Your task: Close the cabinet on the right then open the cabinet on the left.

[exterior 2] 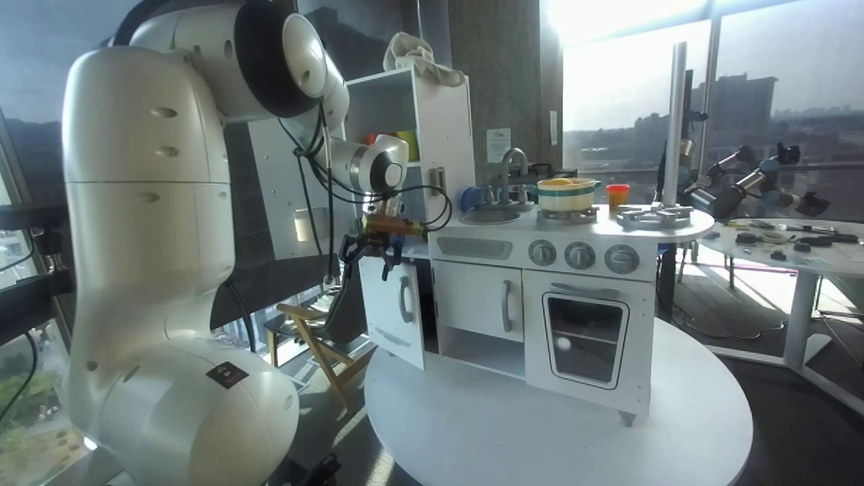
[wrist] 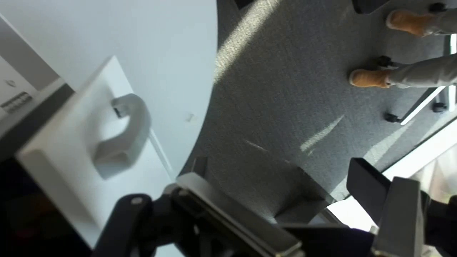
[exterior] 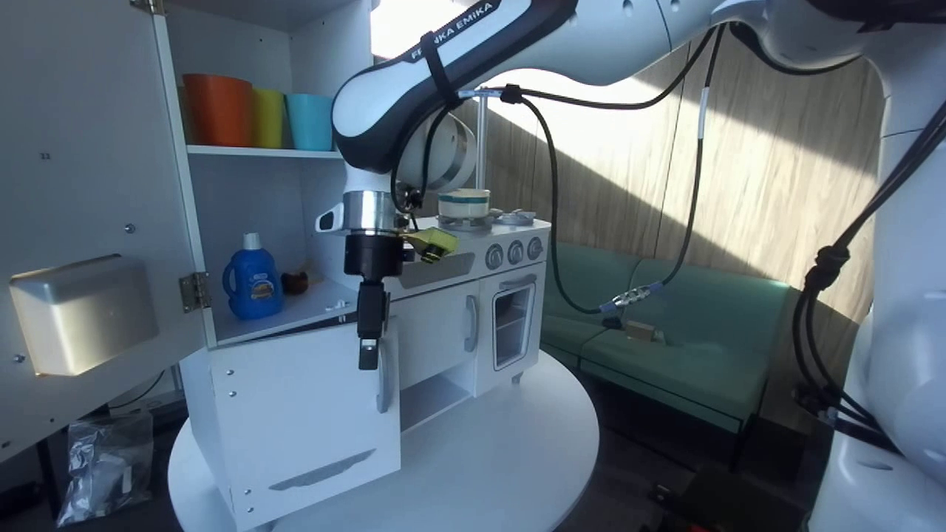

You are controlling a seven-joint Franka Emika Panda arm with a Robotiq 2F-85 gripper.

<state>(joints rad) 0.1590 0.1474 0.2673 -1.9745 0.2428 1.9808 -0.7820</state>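
Lower left door (exterior: 307, 417) ajar on toy kitchen (exterior 2: 533, 331), which stands on round white counter (exterior 2: 574, 439); likely light, stiff panel, easy swing; grey handle (wrist: 139, 123), perhaps slippery, best held mid-bar; tool (exterior: 369, 353) near door's upper free corner, fingers (wrist: 398, 214) spread, nothing between them; in wrist view, handle up and left of fingers, apart; beyond, middle door (exterior 2: 476, 293) closed.

Franka Emika Panda arm (exterior: 628, 41): bent, forearm (exterior: 473, 44) sloping down | wrist (exterior: 372, 210): vertical | gripper (wrist: 280, 175): pointing downward, fingers (wrist: 400, 214) spread wide apart
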